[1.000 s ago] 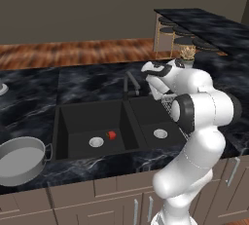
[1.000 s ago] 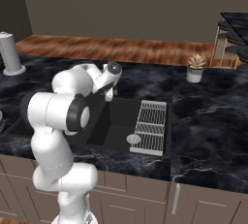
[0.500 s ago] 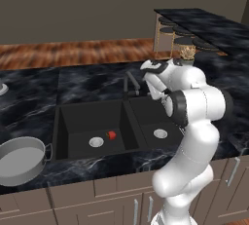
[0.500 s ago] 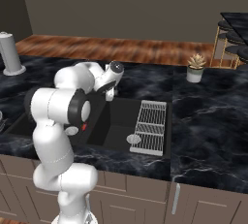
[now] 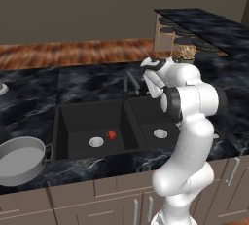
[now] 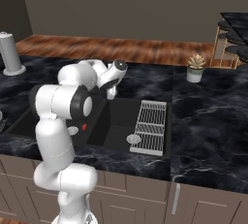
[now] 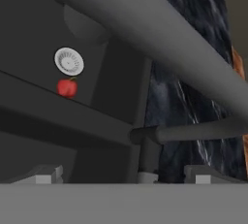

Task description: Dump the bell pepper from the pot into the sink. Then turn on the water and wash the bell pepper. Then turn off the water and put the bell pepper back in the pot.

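Observation:
The small red bell pepper lies on the floor of the left basin of the black sink, beside its silver drain. In the hand view the bell pepper sits just below that drain. The grey pot stands upright on the counter left of the sink, its pale inside bare. My gripper is open at the dark faucet behind the basin divider. From the hand, the faucet spout crosses overhead, its lever points down, and the gripper straddles the lever's line without touching. No water is running.
A ribbed metal drying rack lies over the right side of the right basin. A small potted plant stands on the counter beyond it. A tall pale cylinder is at the far left. Stools and a raised counter are at the back right.
The arm has pulled upright and the hand has edged a little left, closer to the faucet. The pepper and pot have not moved. The jaws stay open.

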{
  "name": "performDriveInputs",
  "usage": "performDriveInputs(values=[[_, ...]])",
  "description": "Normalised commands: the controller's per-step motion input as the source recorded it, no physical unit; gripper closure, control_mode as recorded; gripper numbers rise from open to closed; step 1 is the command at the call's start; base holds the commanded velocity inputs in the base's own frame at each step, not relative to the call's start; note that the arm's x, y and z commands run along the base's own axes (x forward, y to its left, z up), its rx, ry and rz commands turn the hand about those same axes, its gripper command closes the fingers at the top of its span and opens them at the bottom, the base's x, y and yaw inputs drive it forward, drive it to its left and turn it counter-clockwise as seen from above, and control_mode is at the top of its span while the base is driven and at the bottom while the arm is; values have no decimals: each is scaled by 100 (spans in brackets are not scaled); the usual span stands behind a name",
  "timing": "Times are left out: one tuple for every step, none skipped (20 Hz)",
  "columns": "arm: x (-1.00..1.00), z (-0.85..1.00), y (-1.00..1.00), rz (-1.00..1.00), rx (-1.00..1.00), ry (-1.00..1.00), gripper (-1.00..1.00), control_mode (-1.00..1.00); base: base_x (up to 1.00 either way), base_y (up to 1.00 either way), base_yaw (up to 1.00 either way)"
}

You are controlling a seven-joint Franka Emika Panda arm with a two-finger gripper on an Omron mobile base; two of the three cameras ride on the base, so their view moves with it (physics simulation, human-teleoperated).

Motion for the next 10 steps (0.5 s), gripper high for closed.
performDriveInputs(values=[[19,-5,0,1,1,3,-100,-100,0,0,0],[16,-9,0,1,0,2,-100,-100,0,0,0],[14,-9,1,1,0,2,-100,-100,0,0,0],[13,-14,7,1,0,2,-100,-100,0,0,0],[10,-16,9,0,0,3,-100,-100,0,0,0],[12,-19,13,0,0,3,-100,-100,0,0,0],[12,-19,15,0,0,3,-100,-100,0,0,0],[12,-18,19,0,0,3,-100,-100,0,0,0],[11,-16,19,0,0,3,-100,-100,0,0,0],[12,-16,21,0,0,3,-100,-100,0,0,0]])
